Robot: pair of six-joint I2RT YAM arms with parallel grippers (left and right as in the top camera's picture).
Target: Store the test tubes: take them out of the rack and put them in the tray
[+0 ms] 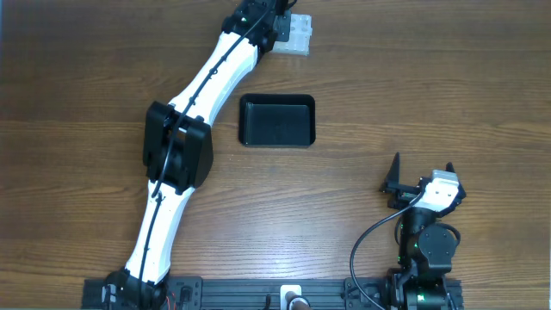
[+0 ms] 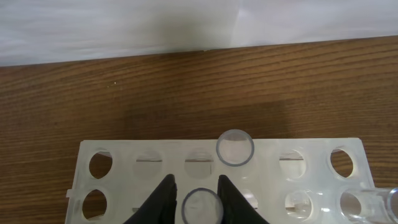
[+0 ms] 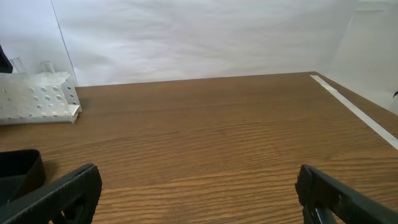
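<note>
A clear plastic rack (image 2: 118,163) with rows of round holes stands at the table's far edge (image 1: 299,34). My left gripper (image 2: 195,182) is over it, shut on a clear test tube (image 2: 201,206) that stands upright in the near row. Another tube (image 2: 235,148) stands in the row behind, and a third tube (image 2: 390,200) sits at the rack's end. The black tray (image 1: 277,120) lies mid-table with nothing in it. My right gripper (image 1: 422,170) hovers near its base, open and holding nothing; from it the rack (image 3: 37,98) and the tray's corner (image 3: 18,167) appear.
Bare wooden table surrounds the tray and rack. A white wall rises just behind the rack. The left arm (image 1: 185,138) stretches diagonally across the left half of the table. A pale tape strip (image 3: 354,109) marks the table's right side.
</note>
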